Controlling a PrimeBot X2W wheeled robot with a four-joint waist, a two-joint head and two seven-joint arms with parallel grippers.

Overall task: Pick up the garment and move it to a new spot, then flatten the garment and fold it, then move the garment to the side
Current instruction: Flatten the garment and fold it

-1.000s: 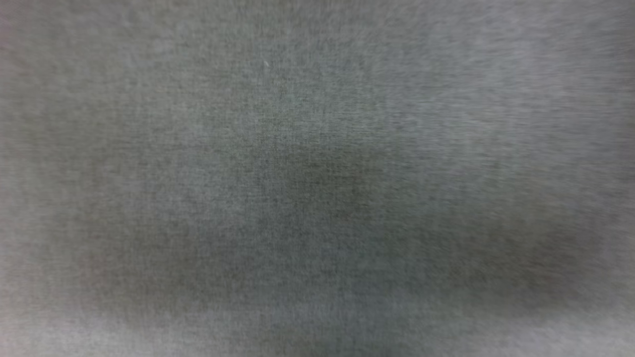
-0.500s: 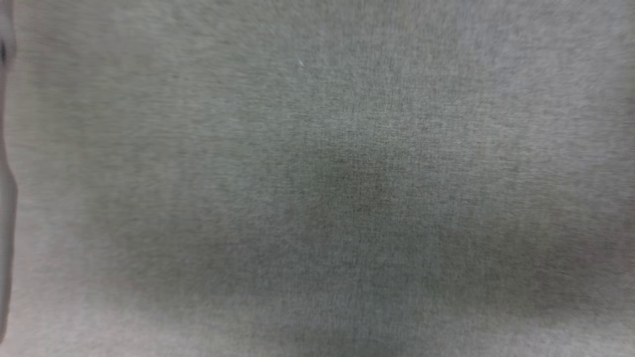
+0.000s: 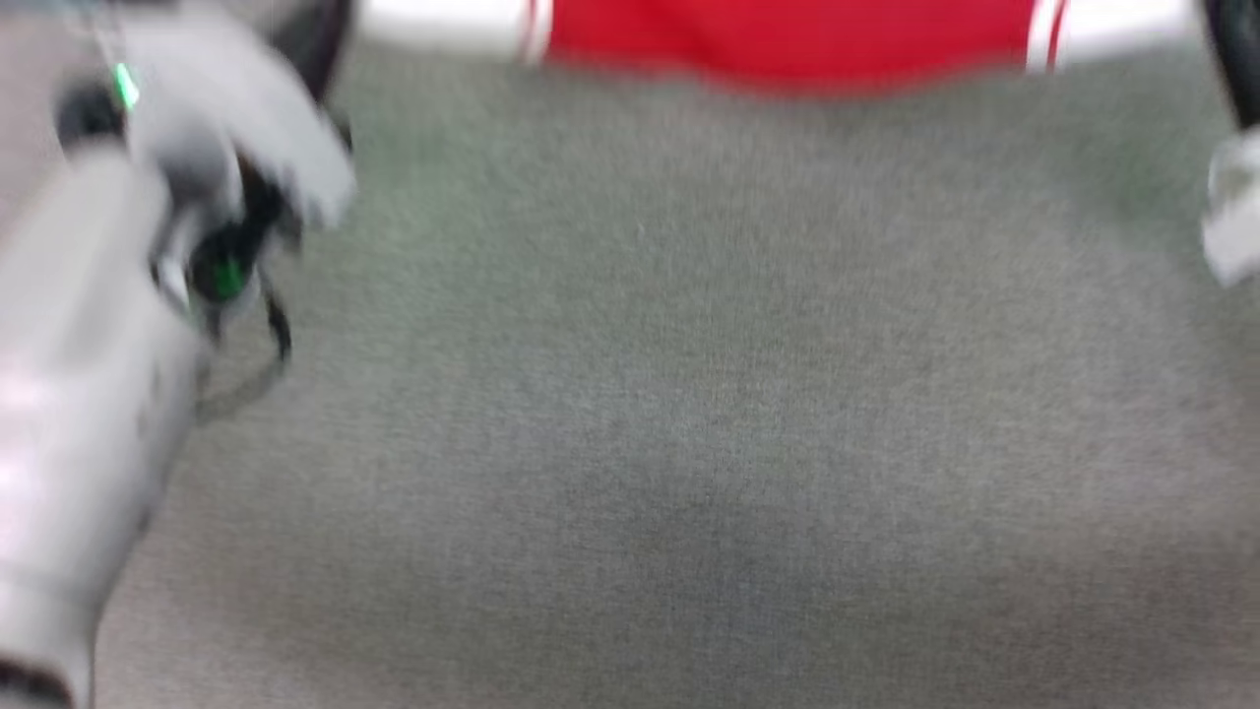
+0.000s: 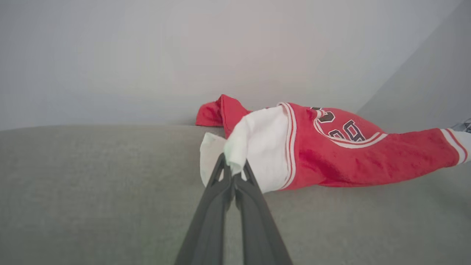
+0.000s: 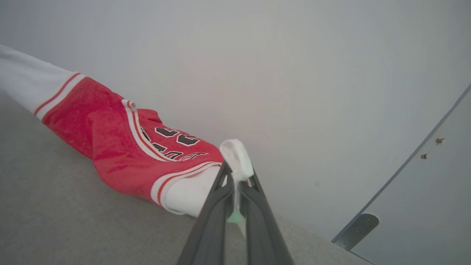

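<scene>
The garment (image 3: 787, 39) is a red jersey with white sleeves and striped trim, stretched across the top edge of the blurred head view. It is held up over a grey fabric surface (image 3: 689, 394). In the left wrist view my left gripper (image 4: 233, 171) is shut on the edge of one white sleeve, and the garment (image 4: 331, 154) runs off to the right with black numerals showing. My right gripper (image 5: 235, 173) pinches the other white sleeve, the garment (image 5: 121, 154) trailing left. My pale left forearm (image 3: 89, 394) stands at the head view's left.
A plain pale wall (image 4: 147, 55) rises right behind the grey surface (image 4: 92, 191). In the right wrist view a dark bracket (image 5: 355, 226) and a thin seam show at the lower right of the wall. Part of my right arm (image 3: 1235, 207) sits at the head view's right edge.
The head camera has moved: earlier it showed bare grey fabric, now the garment's lower edge is at the top, with my left arm at the left and my right arm at the right edge.
</scene>
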